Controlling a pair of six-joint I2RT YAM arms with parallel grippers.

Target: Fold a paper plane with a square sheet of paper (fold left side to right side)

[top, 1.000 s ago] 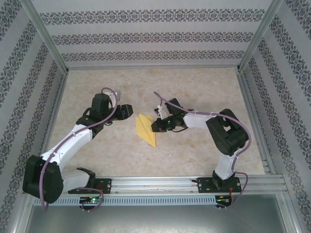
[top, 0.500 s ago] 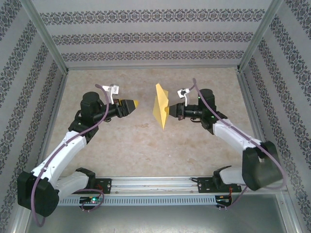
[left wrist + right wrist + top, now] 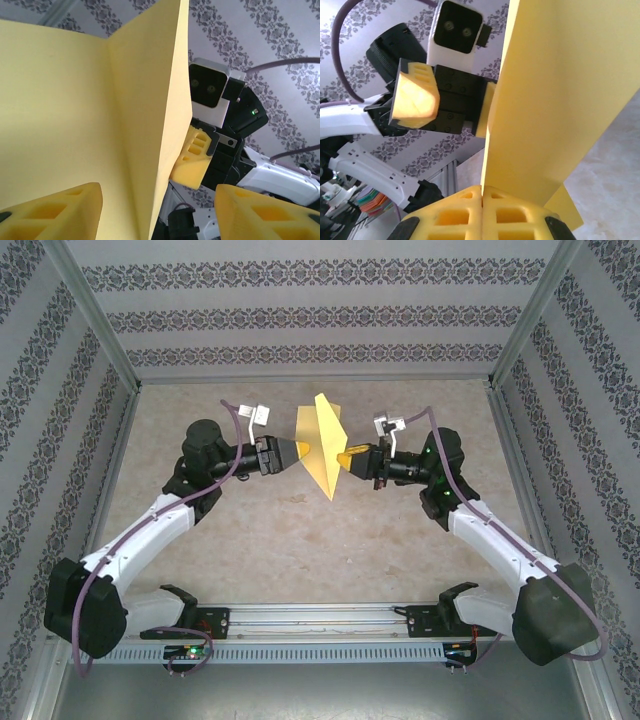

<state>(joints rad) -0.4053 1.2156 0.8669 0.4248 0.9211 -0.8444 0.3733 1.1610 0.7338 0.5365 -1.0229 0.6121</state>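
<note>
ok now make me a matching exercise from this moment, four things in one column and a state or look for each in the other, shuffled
Column one
1. left end effector
2. right end effector
3. yellow paper
4. table

Column two
a. shut on the paper
b. beige and marbled, lying under everything
c. open, one finger on each side of the paper
d. held up in the air between the two arms

Pairs: 1-c, 2-a, 3-d, 4-b
</note>
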